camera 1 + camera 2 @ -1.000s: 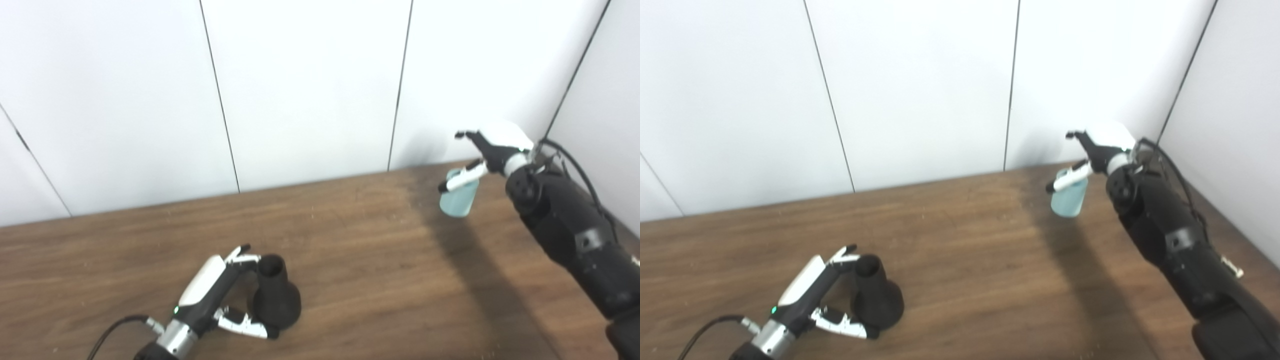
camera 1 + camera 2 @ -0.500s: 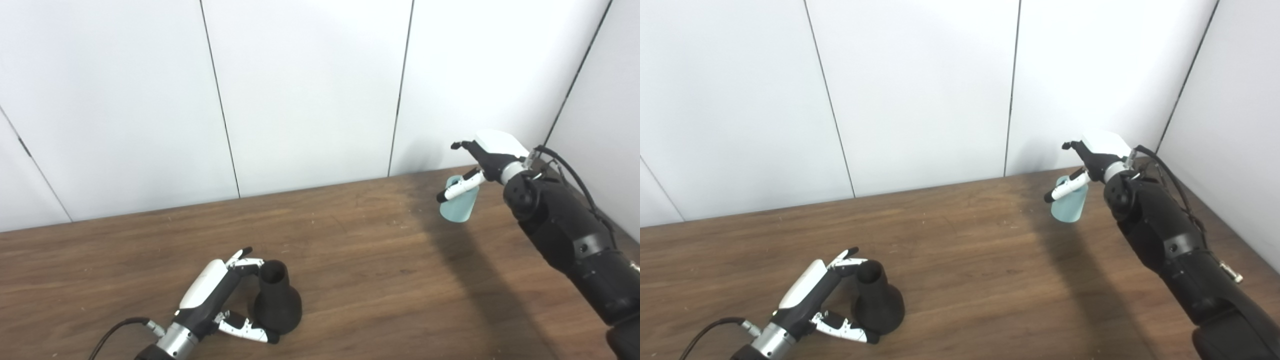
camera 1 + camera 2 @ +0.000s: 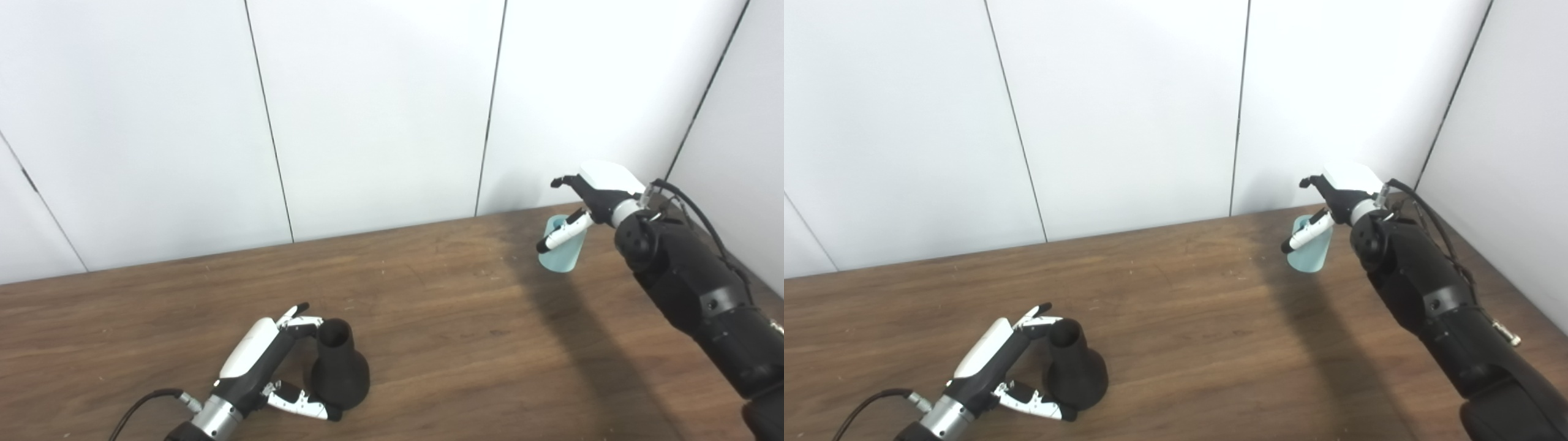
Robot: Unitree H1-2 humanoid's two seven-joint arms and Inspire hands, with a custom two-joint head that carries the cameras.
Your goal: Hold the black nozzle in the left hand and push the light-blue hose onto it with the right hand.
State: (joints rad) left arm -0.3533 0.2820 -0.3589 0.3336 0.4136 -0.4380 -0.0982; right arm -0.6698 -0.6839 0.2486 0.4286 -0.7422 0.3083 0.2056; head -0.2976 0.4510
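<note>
The black nozzle (image 3: 338, 370) stands upright on the wooden table (image 3: 465, 318), wide base down, near the front left. My left hand (image 3: 260, 355) is open beside it, with the fingers at its narrow neck and the thumb by its base. The short light-blue hose (image 3: 560, 256) stands slightly tilted at the far right, close to the wall. My right hand (image 3: 597, 193) is open over it. Its thumb lies across the front of the hose and its fingers reach out above the rim. I cannot tell whether the thumb presses on the hose.
White wall panels (image 3: 367, 110) close off the back of the table, and a side wall (image 3: 747, 153) stands at the right, just behind my right arm. A cable (image 3: 138, 407) trails from the left wrist.
The whole picture has shifted a little. My right hand sits slightly lower over the hose. The left hand and the nozzle keep the same pose.
</note>
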